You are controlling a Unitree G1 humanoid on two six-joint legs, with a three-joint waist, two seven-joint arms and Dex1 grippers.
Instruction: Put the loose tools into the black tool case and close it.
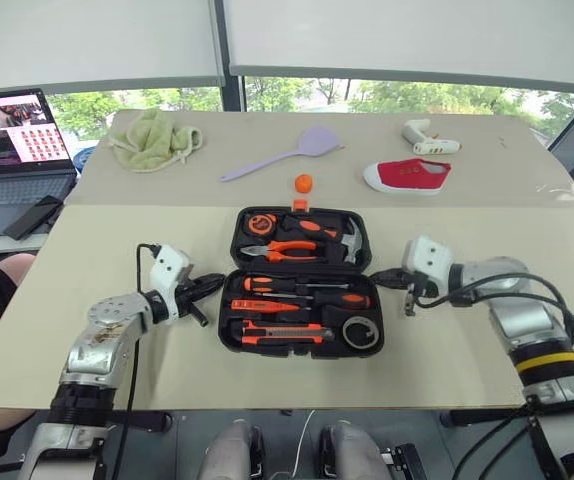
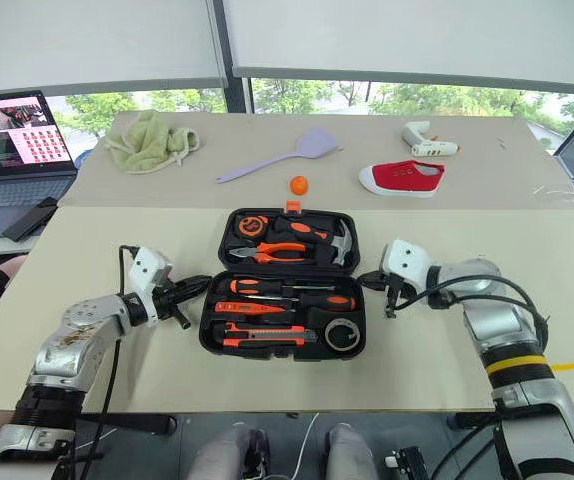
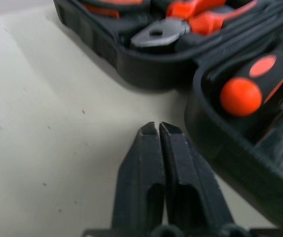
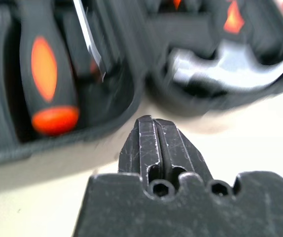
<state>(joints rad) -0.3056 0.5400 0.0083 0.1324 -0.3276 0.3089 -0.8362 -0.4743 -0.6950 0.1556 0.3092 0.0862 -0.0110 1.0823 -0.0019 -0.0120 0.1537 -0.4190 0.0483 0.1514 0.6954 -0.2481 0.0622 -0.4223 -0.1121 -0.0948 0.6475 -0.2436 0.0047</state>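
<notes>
The black tool case (image 1: 297,351) lies open in the middle of the beige table. Its near half holds two orange-and-black screwdrivers (image 1: 302,285), a slim orange tester (image 1: 262,307), a utility knife (image 1: 277,335) and a dark tape roll (image 1: 360,332). Pliers (image 1: 287,250) and a hammer (image 1: 352,240) sit in the far half. My left gripper (image 1: 205,288) is shut on nothing, its tip (image 3: 155,126) on the table close to the case's left side by the hinge. My right gripper (image 1: 387,279) is also shut and empty, its tip (image 4: 154,121) just off the case's right side.
On the far table lie a green towel (image 1: 152,138), a lilac spatula (image 1: 282,155), a small orange ball (image 1: 304,183), a red shoe (image 1: 407,175) and a white tool (image 1: 427,137). A laptop (image 1: 12,150) stands at far left. Bare table flanks the case.
</notes>
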